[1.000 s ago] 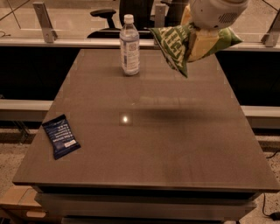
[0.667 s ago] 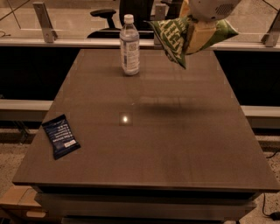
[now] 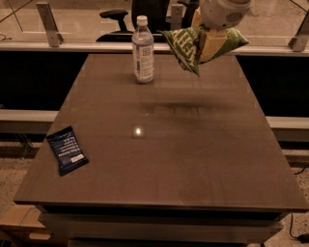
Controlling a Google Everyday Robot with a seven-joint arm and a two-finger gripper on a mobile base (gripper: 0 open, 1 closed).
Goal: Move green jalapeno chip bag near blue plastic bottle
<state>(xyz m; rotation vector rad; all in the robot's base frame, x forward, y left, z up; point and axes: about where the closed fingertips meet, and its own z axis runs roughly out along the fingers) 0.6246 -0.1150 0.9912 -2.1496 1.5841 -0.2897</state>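
The green jalapeno chip bag (image 3: 190,47) hangs crumpled in the air over the far part of the table, held up by my gripper (image 3: 210,42), which is shut on it. The arm's white wrist comes in from the top edge above the bag. The blue plastic bottle (image 3: 143,50), clear with a white cap and pale label, stands upright on the table at the far middle, a short way left of the bag. The bag's dark shadow lies on the tabletop below it, in front and right of the bottle.
A small dark-blue flat packet (image 3: 67,150) lies near the table's (image 3: 193,159) left front edge. A glass rail with metal posts (image 3: 47,16) runs behind the table. An office chair (image 3: 145,14) stands beyond it.
My gripper has carried the chip bag a little to the left and farther back, closer to the bottle. The bottle and the blue packet have not moved.
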